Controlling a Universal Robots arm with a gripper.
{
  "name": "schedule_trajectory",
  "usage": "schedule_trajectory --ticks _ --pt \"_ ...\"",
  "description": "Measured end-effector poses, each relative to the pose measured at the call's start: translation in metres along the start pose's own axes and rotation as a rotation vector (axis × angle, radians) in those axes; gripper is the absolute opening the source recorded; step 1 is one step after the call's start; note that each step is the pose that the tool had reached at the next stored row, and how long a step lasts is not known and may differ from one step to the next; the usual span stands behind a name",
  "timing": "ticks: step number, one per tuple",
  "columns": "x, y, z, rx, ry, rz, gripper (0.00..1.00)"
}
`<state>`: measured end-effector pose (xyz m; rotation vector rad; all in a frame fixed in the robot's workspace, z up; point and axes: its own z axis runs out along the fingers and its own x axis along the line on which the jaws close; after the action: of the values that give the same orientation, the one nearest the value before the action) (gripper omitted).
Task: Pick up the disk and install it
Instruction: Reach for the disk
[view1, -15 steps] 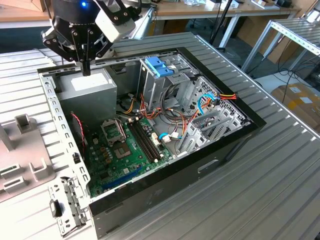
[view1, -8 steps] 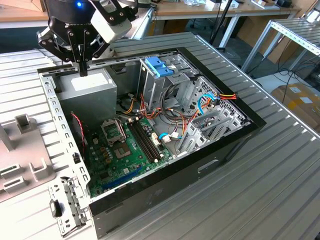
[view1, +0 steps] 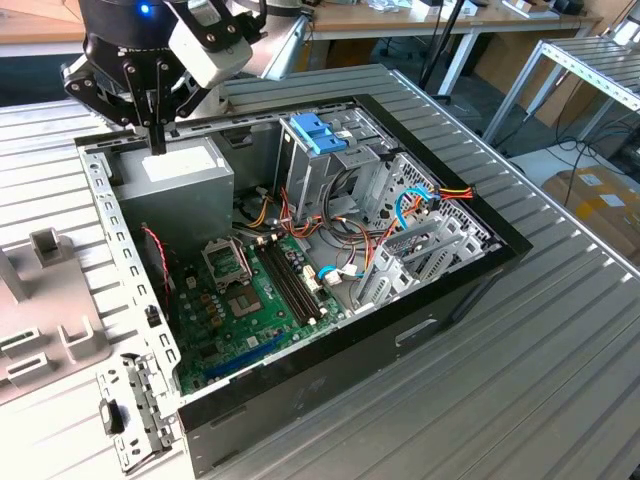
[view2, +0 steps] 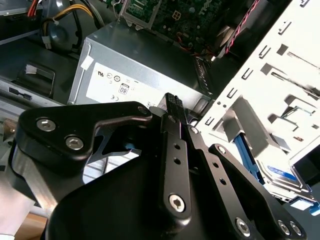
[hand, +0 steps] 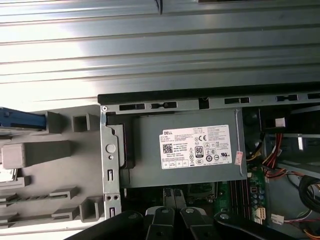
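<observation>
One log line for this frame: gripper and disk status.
stage: pre-pick | gripper: shut, empty, above power supply | disk: lying in grey holder beside the case, not grasped

An open computer case holds a grey power supply beside a green motherboard.

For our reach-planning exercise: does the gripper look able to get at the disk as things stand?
Probably yes: the gripper hovers above the power supply, and the disk lies label-up outside the case with nothing seen over it.
</observation>
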<state>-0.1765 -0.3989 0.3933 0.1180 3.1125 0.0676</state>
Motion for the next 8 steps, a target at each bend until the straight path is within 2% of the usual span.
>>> schedule_trajectory --ticks 8 --pt "0.0064 -0.0005 -0.0002 0.0000 -0.0001 0.000 0.11"
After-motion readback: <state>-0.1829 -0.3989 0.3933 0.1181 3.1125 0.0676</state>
